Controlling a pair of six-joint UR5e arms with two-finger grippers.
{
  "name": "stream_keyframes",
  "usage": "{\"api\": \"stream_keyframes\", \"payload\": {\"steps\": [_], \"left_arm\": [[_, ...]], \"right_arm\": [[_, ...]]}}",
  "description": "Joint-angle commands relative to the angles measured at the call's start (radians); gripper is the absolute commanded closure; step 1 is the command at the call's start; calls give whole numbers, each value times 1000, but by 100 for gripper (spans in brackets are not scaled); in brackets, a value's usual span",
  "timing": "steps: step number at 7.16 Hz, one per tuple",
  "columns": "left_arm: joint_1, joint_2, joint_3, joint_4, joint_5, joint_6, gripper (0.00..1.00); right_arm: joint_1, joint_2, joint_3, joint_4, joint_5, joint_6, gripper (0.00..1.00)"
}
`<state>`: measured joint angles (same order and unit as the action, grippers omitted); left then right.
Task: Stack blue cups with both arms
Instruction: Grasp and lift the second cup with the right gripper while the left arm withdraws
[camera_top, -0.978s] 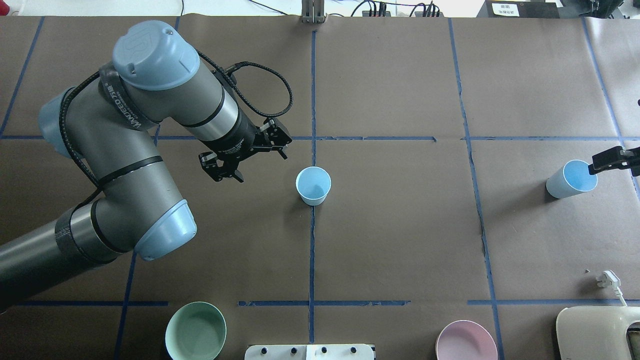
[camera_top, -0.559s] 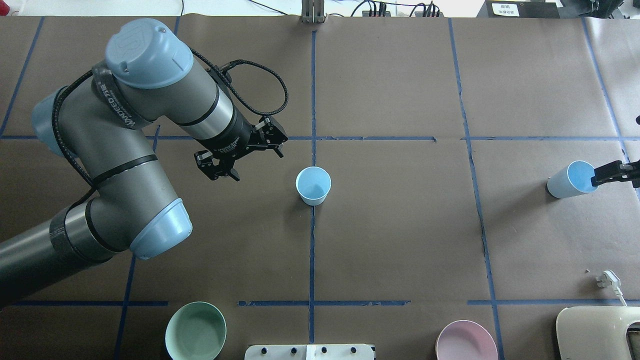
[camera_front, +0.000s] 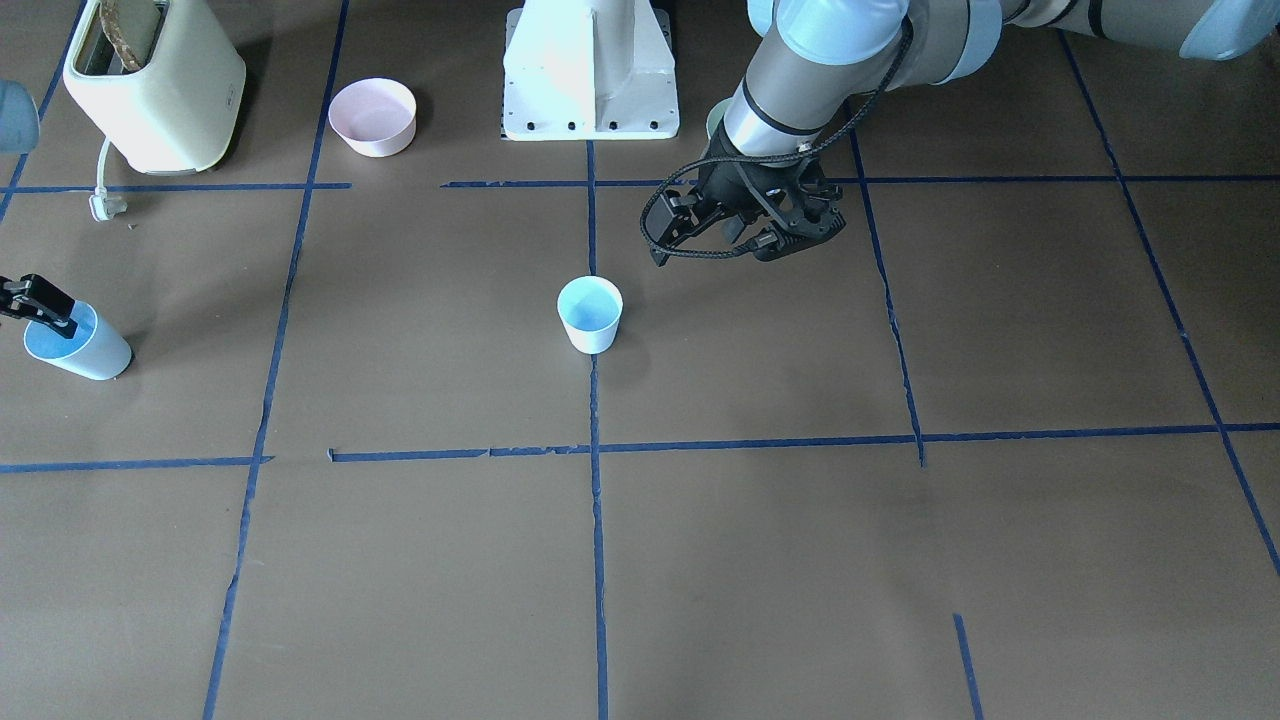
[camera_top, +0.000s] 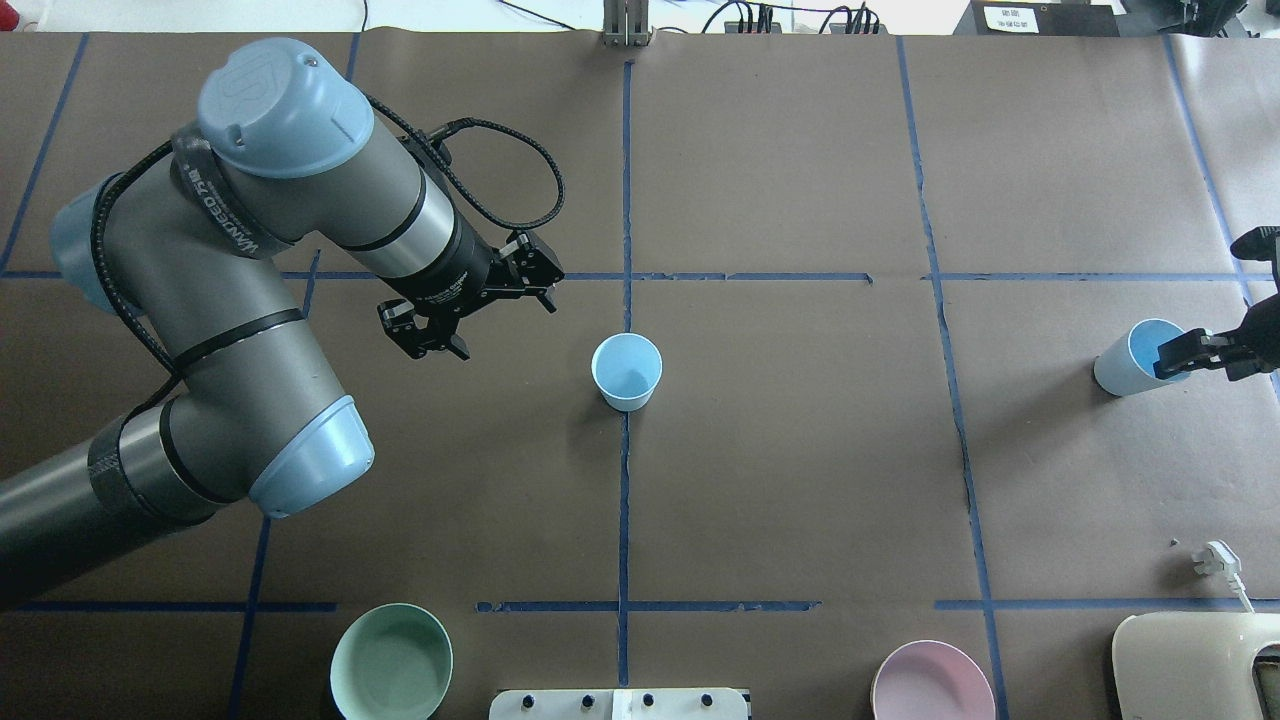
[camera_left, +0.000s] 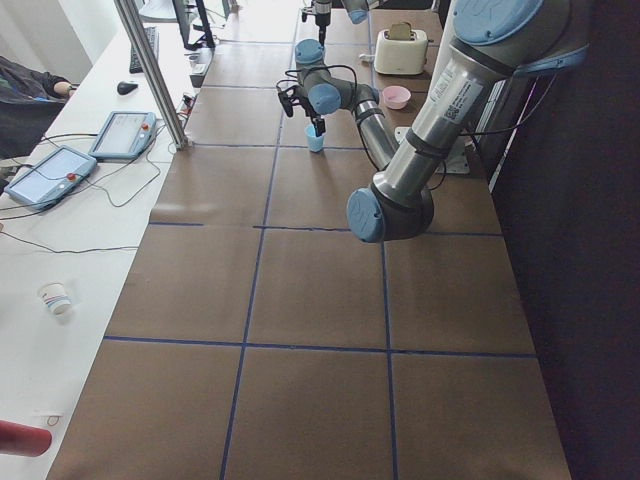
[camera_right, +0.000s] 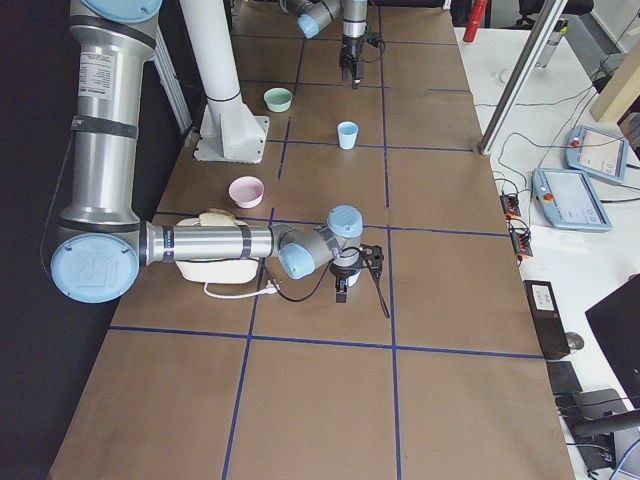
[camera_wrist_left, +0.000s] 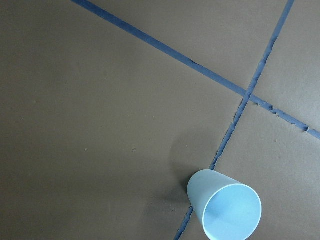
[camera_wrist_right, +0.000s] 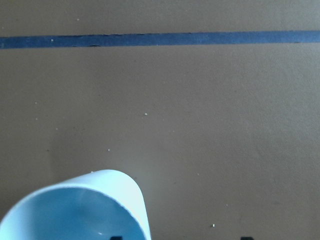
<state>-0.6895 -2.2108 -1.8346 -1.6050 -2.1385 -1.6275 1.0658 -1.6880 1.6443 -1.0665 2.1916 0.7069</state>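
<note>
One pale blue cup (camera_top: 627, 372) stands upright on the centre tape line; it also shows in the front view (camera_front: 590, 314) and the left wrist view (camera_wrist_left: 225, 210). My left gripper (camera_top: 505, 328) hovers open and empty to the left of it, apart from it. The second blue cup (camera_top: 1130, 362) stands at the far right, also in the front view (camera_front: 78, 345) and the right wrist view (camera_wrist_right: 75, 210). My right gripper (camera_top: 1180, 358) is open at this cup's rim, one fingertip inside the mouth and one outside.
A mint-green bowl (camera_top: 391, 662) and a pink bowl (camera_top: 932, 682) sit near the robot's base (camera_front: 590, 70). A cream toaster (camera_top: 1195, 665) and its white plug (camera_top: 1215, 558) lie near the right cup. Blue tape lines grid the brown table.
My left arm has shifted only slightly to the left, away from the centre cup. My right gripper has shifted toward the robot's side and further over the right cup's rim.
</note>
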Motion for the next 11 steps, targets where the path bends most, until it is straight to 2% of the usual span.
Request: {"api": "stream_keyframes", "payload": {"steps": [1, 4, 5, 6, 8, 9, 11], "left_arm": [[-7, 2, -5, 0, 0, 0, 0], [-21, 8, -6, 0, -1, 0, 0], [-42, 46, -30, 0, -6, 11, 0], [-66, 119, -93, 48, -9, 140, 0], [-134, 181, -204, 268, -6, 472, 0], [-168, 250, -221, 280, -5, 603, 0], [-252, 350, -219, 275, -4, 818, 0]], "right_arm": [[-3, 14, 9, 2, 8, 29, 100], [5, 16, 76, 0, 49, 32, 100], [14, 34, 118, -7, 86, 54, 100], [14, 84, 140, -9, 124, 157, 100], [-21, 240, 150, -16, 140, 364, 100], [-71, 331, 150, -18, 136, 490, 100], [-133, 517, 154, -131, 104, 621, 100]]}}
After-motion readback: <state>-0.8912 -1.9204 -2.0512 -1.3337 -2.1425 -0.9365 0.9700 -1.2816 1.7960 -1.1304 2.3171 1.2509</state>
